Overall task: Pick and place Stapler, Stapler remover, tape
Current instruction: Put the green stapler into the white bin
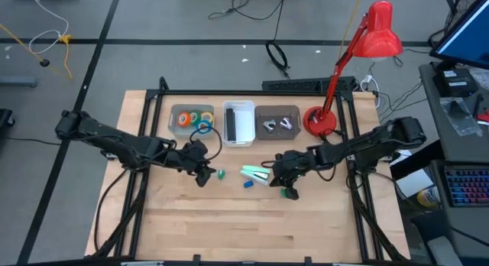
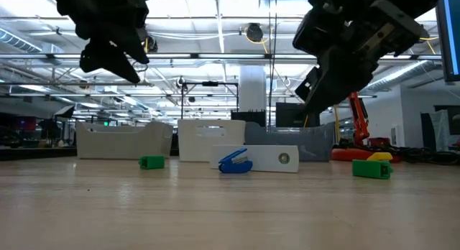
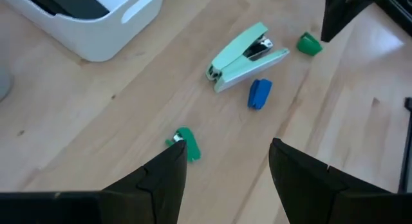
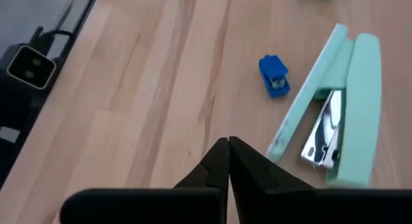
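Right gripper hovers pinched closed, empty, just beside mint stapler; should spread its fingers, centre over the body, then descend; left gripper waits partly open nearby.

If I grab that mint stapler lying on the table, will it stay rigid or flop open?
The mint stapler lies on its side with its arm slightly parted from the base, so it may hinge open when lifted. Its smooth shell probably slips. Long and flat, it seems unlikely to roll.
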